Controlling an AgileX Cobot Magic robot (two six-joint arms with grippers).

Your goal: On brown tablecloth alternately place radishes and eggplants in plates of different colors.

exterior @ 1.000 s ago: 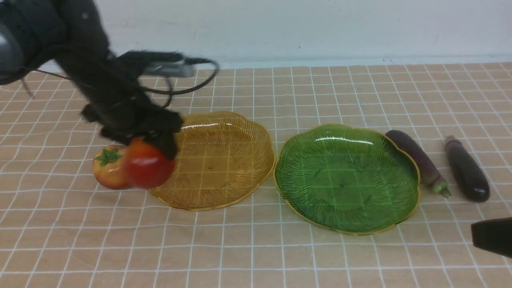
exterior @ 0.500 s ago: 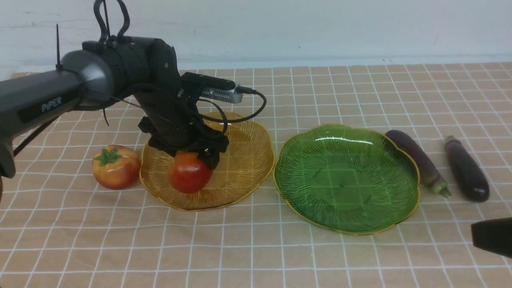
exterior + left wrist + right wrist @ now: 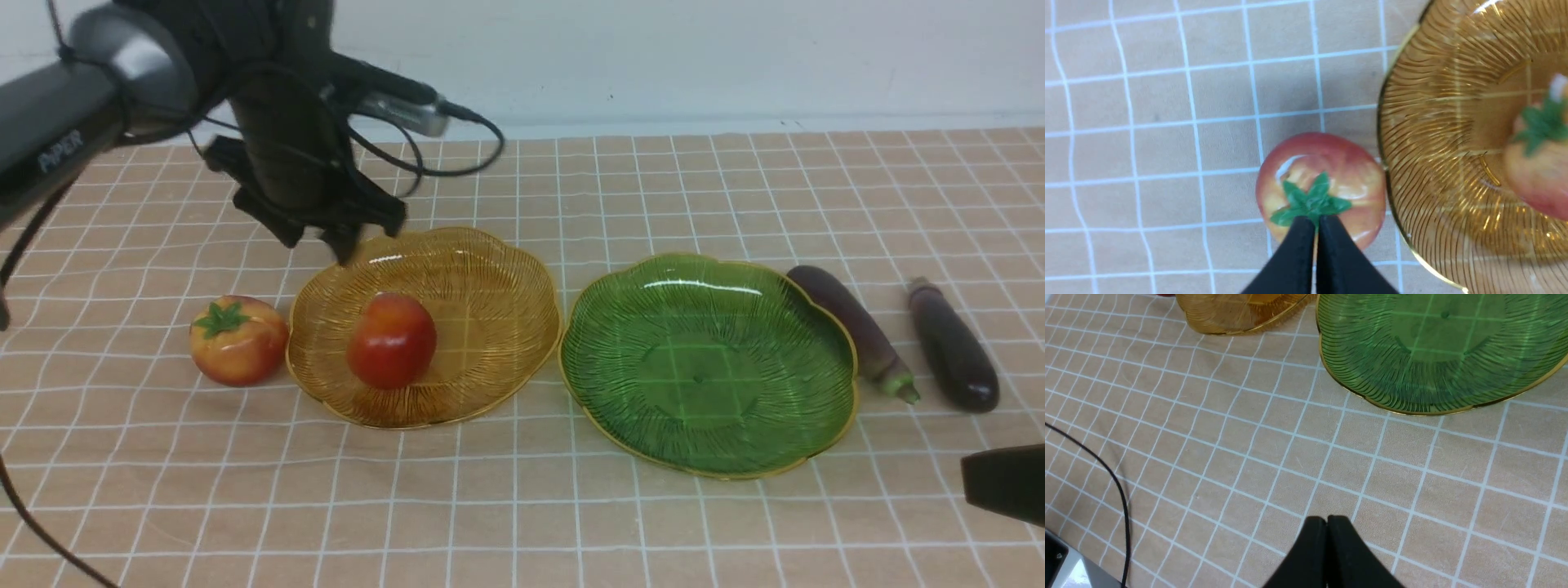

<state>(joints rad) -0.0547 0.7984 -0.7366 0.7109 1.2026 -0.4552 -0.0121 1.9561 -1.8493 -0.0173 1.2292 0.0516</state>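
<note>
One tomato [image 3: 392, 340] lies in the amber plate [image 3: 490, 327], free of any grip. The other tomato [image 3: 238, 340] sits on the brown tablecloth [image 3: 522, 506] just left of that plate. My left gripper [image 3: 335, 245] hangs shut and empty above the plate's far left rim. In the left wrist view its shut tips [image 3: 1315, 222] hover over the cloth tomato [image 3: 1323, 179], beside the amber plate [image 3: 1453, 163]. The green plate [image 3: 706, 363] is empty. Two eggplants [image 3: 853, 327] [image 3: 953, 345] lie to its right. My right gripper [image 3: 1327, 520] is shut over bare cloth.
The right arm's tip [image 3: 1004, 482] rests low at the front right corner. A black cable [image 3: 1118, 490] trails across the cloth near the front edge. A pale wall stands behind the table.
The left gripper carried a tomato over the amber plate, let it go there, then rose back toward the left and shut. The right arm has not moved.
</note>
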